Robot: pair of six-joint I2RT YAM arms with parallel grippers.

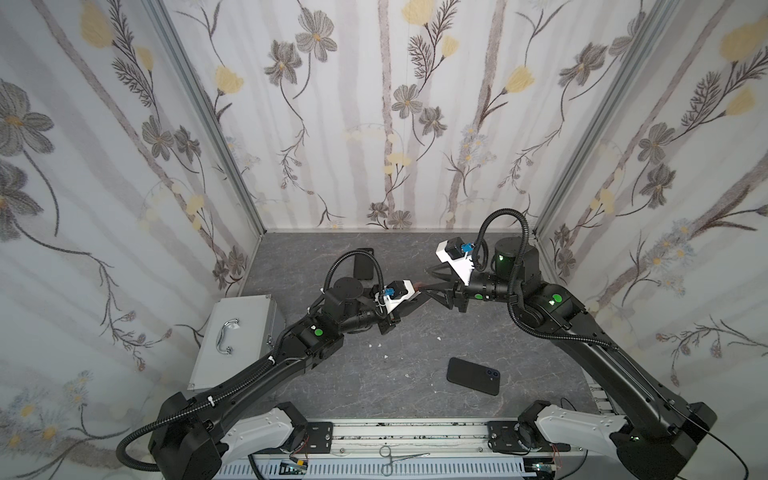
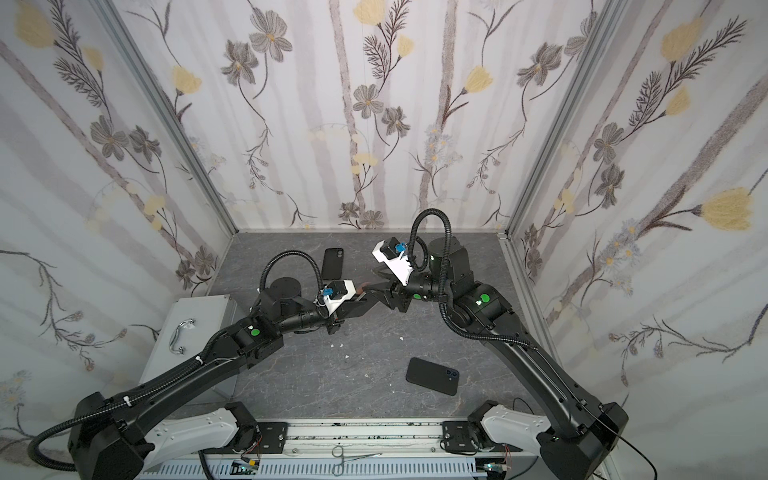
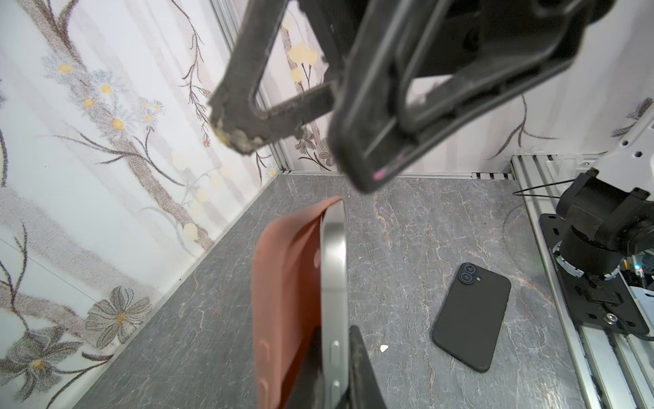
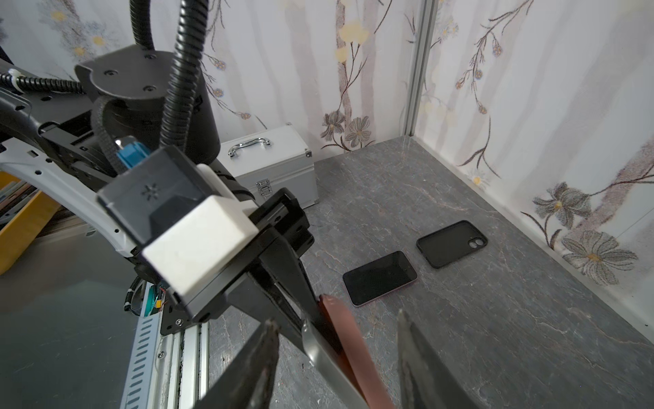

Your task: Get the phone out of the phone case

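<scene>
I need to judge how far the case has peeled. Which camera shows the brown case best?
Left wrist: the case fills mid-frame, its lip lifted off the phone's silver edge. Right wrist shows only its thin edge between the right fingers. In both top views it is just a tiny reddish sliver.
</scene>
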